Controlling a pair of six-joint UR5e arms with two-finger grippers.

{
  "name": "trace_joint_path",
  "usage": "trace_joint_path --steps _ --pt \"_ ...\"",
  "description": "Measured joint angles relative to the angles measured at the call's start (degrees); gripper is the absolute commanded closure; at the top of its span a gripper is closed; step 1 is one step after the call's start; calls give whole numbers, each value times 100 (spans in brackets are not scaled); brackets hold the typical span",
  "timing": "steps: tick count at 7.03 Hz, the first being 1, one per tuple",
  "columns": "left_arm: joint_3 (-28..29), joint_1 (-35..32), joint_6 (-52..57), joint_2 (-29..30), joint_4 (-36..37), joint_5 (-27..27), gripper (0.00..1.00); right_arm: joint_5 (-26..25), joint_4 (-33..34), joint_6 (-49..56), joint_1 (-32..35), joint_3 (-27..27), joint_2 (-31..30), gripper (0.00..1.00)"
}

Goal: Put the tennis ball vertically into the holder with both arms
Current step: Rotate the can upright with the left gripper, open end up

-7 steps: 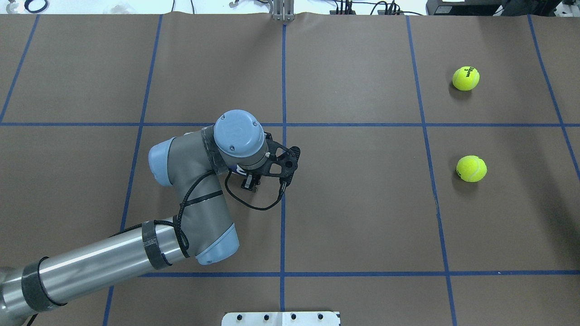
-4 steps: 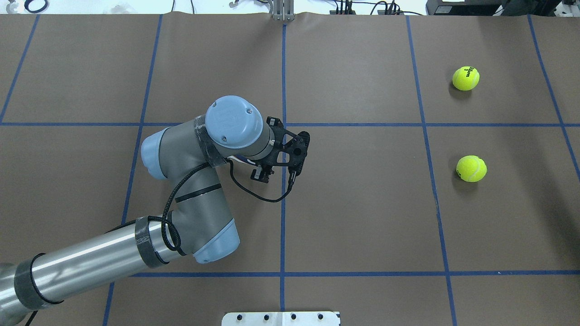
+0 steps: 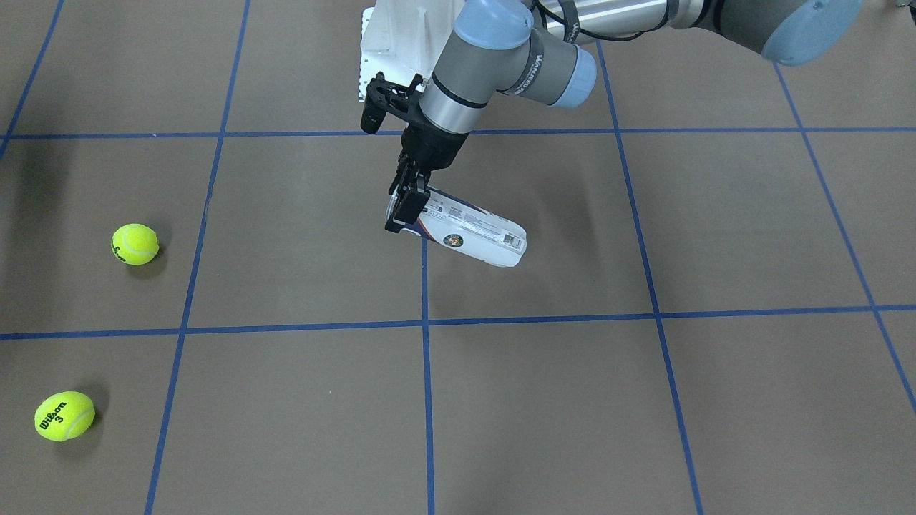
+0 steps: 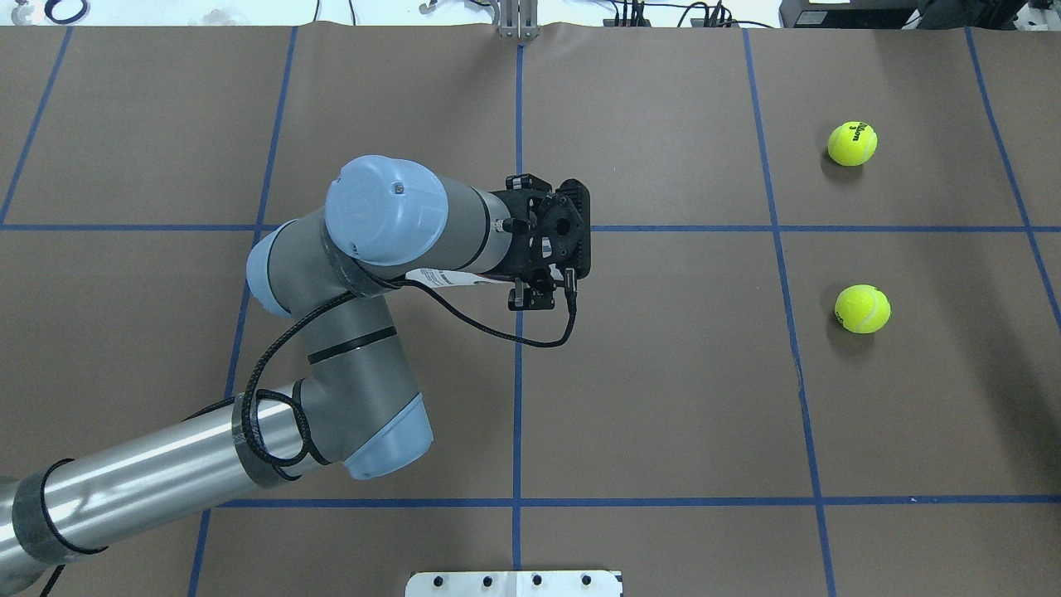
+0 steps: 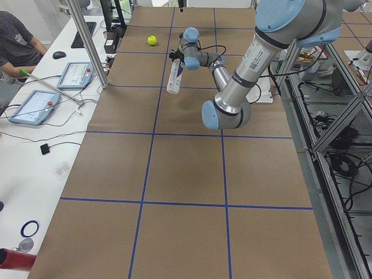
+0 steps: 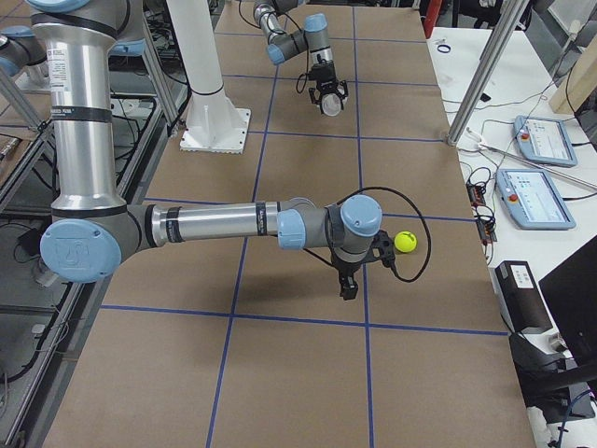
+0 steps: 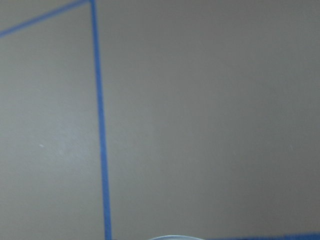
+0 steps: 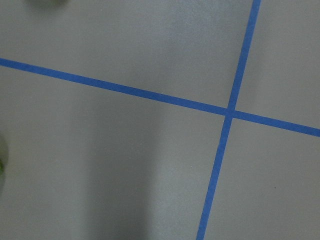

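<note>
With the left pincer (image 3: 399,214) clenched on one end of the clear plastic navy-and-white-labelled can (image 3: 476,239), held tilted over the brown table (image 3: 644,393), rotate it until upright, mouth up; whether the right pincer (image 6: 347,287) is clenched I cannot tell.

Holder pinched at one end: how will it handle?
The holder looks like thin plastic: probably light, and it may flex under the squeeze. The left gripper pinches only one end and the holder hangs tilted, so it could pivot or slip.

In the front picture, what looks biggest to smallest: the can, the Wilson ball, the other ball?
The can
The Wilson ball
The other ball
Balls nearly match; the Wilson one sits nearer the camera, so unsure.
</note>
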State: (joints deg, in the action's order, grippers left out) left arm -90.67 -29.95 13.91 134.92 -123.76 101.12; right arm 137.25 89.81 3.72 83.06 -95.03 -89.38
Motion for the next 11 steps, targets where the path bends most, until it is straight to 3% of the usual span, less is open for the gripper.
trace_joint_path --steps 4,6,11 --pt "162 131 -1908 -57 -1825 -391 21 199 -15 0 0 -29 -4 1" --pt "402 514 -2522 -91 -2877 -1188 21 212 -16 -1 -2 -35 -1 1" --pt "474 865 -3153 -100 -4529 -2577 21 210 -24 -376 -24 -86 100 1"
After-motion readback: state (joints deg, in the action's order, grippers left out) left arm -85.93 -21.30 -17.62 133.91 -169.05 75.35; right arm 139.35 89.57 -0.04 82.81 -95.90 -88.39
